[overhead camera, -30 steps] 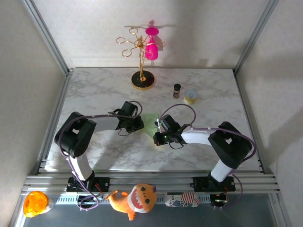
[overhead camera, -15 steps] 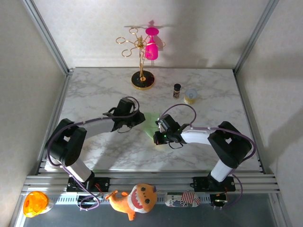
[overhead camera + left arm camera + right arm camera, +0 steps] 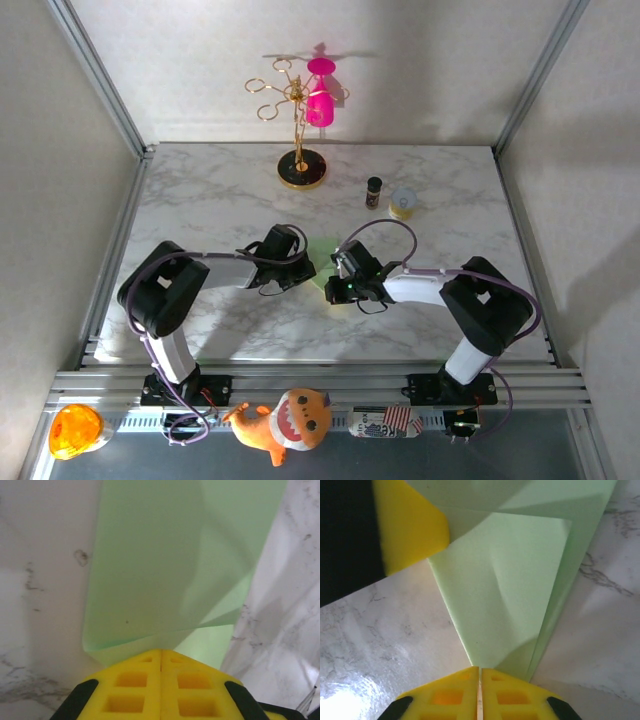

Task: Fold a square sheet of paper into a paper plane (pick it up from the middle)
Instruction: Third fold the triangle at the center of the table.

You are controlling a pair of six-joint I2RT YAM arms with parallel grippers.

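The pale green sheet of paper (image 3: 321,258) lies partly folded on the marble table (image 3: 200,200), between my two grippers. In the left wrist view the paper (image 3: 150,570) shows a raised flap and a fold edge running right up to my left gripper (image 3: 161,652), which is shut with its tips against the paper. In the right wrist view the paper (image 3: 505,580) narrows to a point that ends at my right gripper (image 3: 479,670), slightly open, tips on that point. A yellow left finger (image 3: 407,525) touches the paper's far-left side. From above, the left gripper (image 3: 307,268) and right gripper (image 3: 335,286) flank the sheet.
A gold stand (image 3: 300,165) with a pink goblet (image 3: 320,100) stands at the back. A small dark bottle (image 3: 374,190) and a yellow-white cup (image 3: 403,203) sit back right. A plush toy (image 3: 290,420) and an orange object (image 3: 75,430) lie below the table's front rail.
My left gripper is still at the paper's left edge, a little further right than before. The right gripper has stayed in place.
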